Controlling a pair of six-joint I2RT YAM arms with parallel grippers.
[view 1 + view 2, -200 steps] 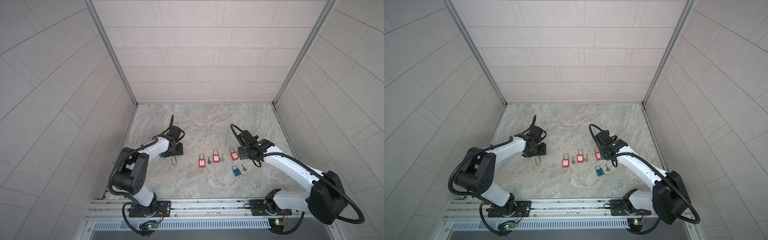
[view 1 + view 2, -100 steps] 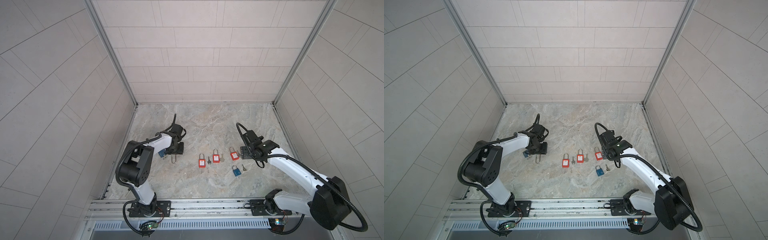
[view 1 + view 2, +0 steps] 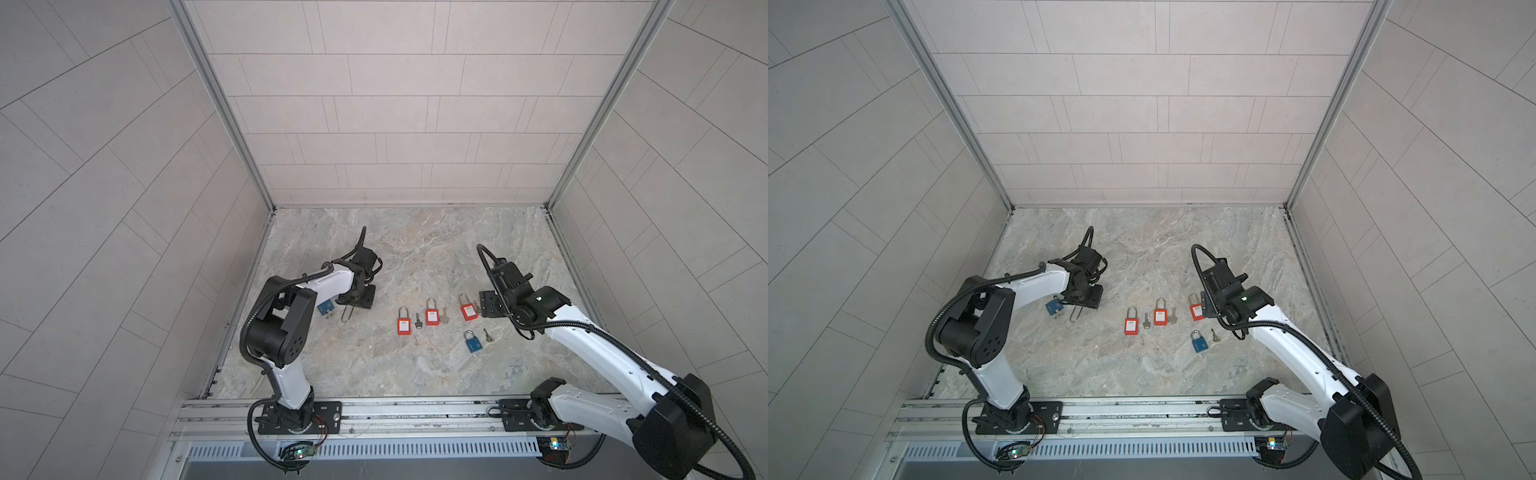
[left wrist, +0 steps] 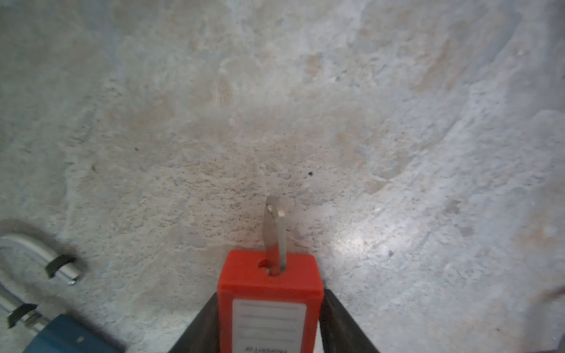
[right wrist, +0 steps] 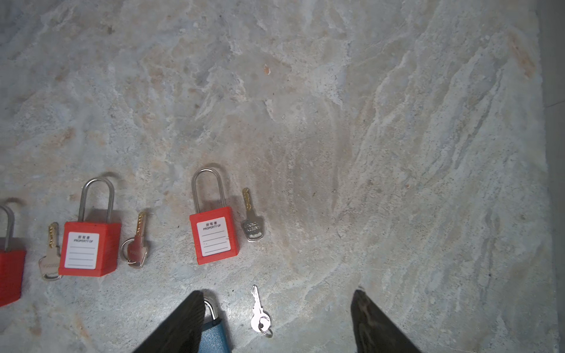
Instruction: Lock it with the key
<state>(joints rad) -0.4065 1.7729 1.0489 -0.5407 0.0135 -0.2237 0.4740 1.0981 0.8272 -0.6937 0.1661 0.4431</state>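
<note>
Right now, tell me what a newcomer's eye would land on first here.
First, the held red padlock, clamped in the left jaws at the left side of the table, a silver key sticking from its keyhole. Next, the row of three red padlocks mid-table, each with a key beside it, and a blue padlock by the right arm.

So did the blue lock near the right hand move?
No. The blue lock sits where it was, next to the small key and near the last red lock.
</note>
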